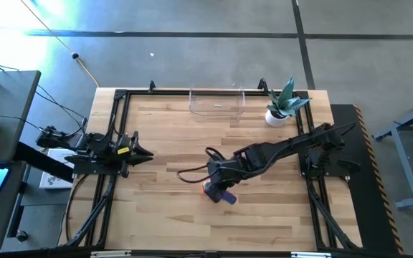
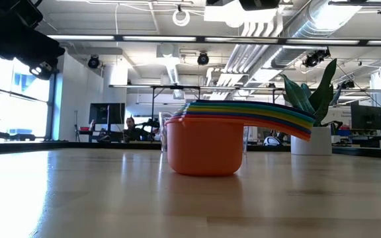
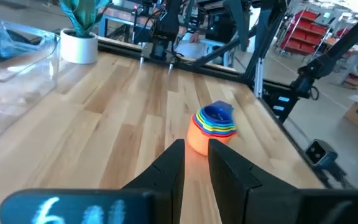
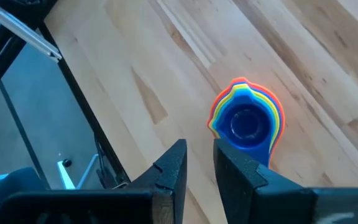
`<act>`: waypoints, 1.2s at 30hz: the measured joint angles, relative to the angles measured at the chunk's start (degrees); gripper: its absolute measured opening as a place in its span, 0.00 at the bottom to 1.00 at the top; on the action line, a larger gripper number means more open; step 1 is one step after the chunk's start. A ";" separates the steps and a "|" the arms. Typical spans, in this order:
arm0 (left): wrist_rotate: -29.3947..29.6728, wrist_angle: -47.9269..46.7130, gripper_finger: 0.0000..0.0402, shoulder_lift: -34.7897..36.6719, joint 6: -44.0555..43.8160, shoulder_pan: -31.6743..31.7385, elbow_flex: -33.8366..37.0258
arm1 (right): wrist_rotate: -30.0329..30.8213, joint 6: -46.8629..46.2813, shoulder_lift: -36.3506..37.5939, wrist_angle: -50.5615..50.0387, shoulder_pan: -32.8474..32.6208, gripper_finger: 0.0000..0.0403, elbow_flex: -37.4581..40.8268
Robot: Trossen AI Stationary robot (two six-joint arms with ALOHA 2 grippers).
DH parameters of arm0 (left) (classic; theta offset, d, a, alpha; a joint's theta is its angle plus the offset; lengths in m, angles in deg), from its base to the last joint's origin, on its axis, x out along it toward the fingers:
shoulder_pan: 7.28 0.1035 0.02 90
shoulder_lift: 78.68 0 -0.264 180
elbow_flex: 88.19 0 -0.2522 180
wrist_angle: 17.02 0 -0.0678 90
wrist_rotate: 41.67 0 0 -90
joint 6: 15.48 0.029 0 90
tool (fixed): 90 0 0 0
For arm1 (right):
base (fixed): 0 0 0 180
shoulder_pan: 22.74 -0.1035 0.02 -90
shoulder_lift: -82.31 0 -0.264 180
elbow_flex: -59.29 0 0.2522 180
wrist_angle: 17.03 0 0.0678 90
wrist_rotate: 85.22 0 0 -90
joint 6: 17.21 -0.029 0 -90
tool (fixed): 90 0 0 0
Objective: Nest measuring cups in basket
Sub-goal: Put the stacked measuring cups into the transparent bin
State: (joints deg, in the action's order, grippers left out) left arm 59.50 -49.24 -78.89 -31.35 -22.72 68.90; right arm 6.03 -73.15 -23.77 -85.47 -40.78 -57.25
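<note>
The measuring cups point(image 1: 217, 192) stand nested in one stack on the table, on the near side of its middle. The orange cup point(image 2: 204, 145) is outermost with its base on the wood, and the blue one point(image 4: 247, 121) is innermost. Their handles point(image 2: 280, 118) fan out to one side. My right gripper point(image 4: 199, 149) hangs above the stack, pointing steeply down, with a narrow empty gap between its fingers. My left gripper point(image 1: 148, 154) waits at the table's left edge, its fingers point(image 3: 196, 146) also a narrow gap apart, pointing toward the stack point(image 3: 213, 127). The basket point(image 1: 217, 104) stands at the far edge.
A white pot with a green plant point(image 1: 278, 113) stands right of the basket at the far right. Black frame rails point(image 1: 113, 136) run along the table's left and right sides. Bare wood point(image 1: 171, 229) lies between the stack and the near edge.
</note>
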 joint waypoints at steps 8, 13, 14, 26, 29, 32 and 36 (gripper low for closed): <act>5.42 0.72 0.16 0.00 3.13 0.04 0.00 | -0.48 -2.08 0.00 0.02 -0.90 0.18 0.00; 4.30 7.17 0.15 0.00 3.23 0.04 2.40 | -0.66 -2.11 0.00 0.02 -1.43 0.18 0.00; 3.91 9.95 0.15 0.00 3.52 0.04 3.74 | -0.66 -2.12 0.00 0.02 -1.51 0.18 0.00; -5.43 19.66 0.15 -0.06 7.07 0.02 8.36 | -0.69 -2.40 -0.02 0.07 -1.53 0.18 0.00; -8.46 19.33 0.16 -0.16 8.08 0.02 8.48 | -1.26 -3.42 -0.02 0.07 -1.58 0.18 0.00; -8.59 19.28 0.16 -0.24 8.04 0.03 8.48 | -1.75 -3.54 -0.02 0.07 -1.60 0.18 0.00; -7.68 19.36 0.16 -0.26 6.01 0.04 8.48 | -1.73 -3.50 -0.02 0.07 -1.60 0.18 0.00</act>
State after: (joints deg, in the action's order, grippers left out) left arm 51.81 -29.88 -79.14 -25.34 -22.68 77.38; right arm 4.31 -76.65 -23.79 -85.40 -42.38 -57.25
